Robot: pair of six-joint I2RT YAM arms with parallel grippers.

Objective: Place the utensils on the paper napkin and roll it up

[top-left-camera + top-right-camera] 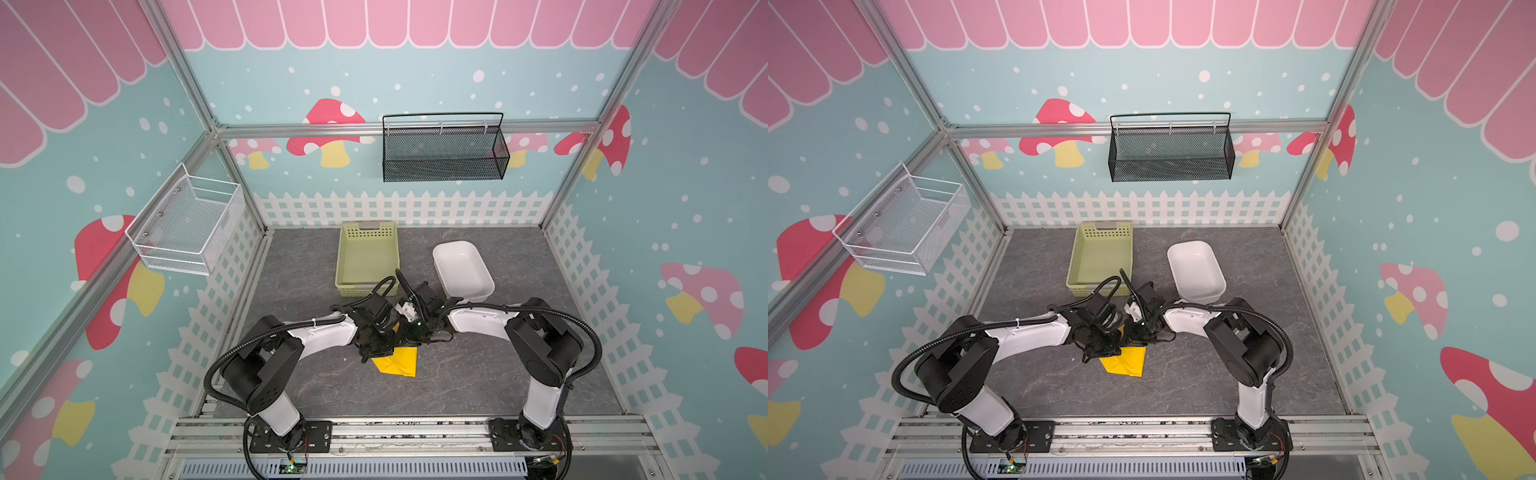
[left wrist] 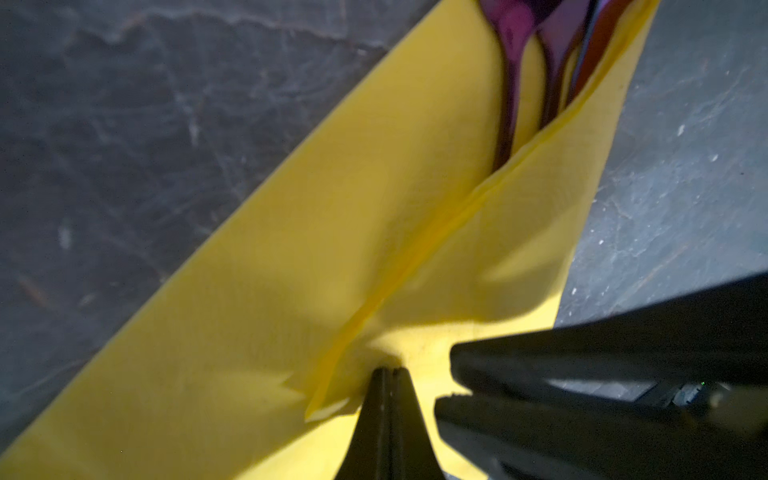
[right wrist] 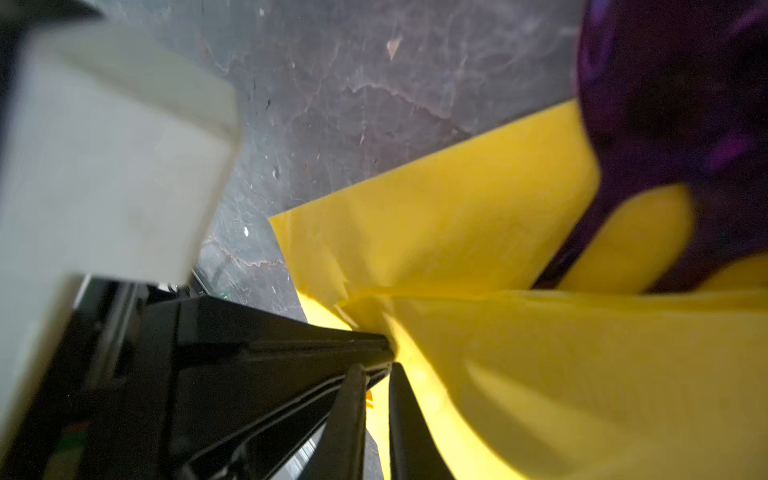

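Paper napkin: bright yellow, plain, thin. It's folded over itself, with a raised flap edge and a pucker at one corner in the left wrist view. It sits on the grey table at centre front, 6 o'clock from the green basket and about 7 o'clock from the white tub.

In both top views only a wedge of it shows, poking out from under the grippers toward 6 o'clock. The rest is covered by the arms.

Utensils: shiny purple-magenta necks going to thin dark handles, side by side. The handles run under the flap and the purple ends stick out past it. Their long axis is at a clear slant to the flap's edge. They're blurred purple in the right wrist view and hidden in the top views, so I can't give a clock heading.

Left gripper: jaws pressed together, pinching the napkin's puckered corner. It's over the wedge's 10 o'clock side.

Right gripper: jaws narrowly apart with yellow paper in the slot. Can't tell if it actually clamps. It's just beside the left one, at the wedge's 12 o'clock side.
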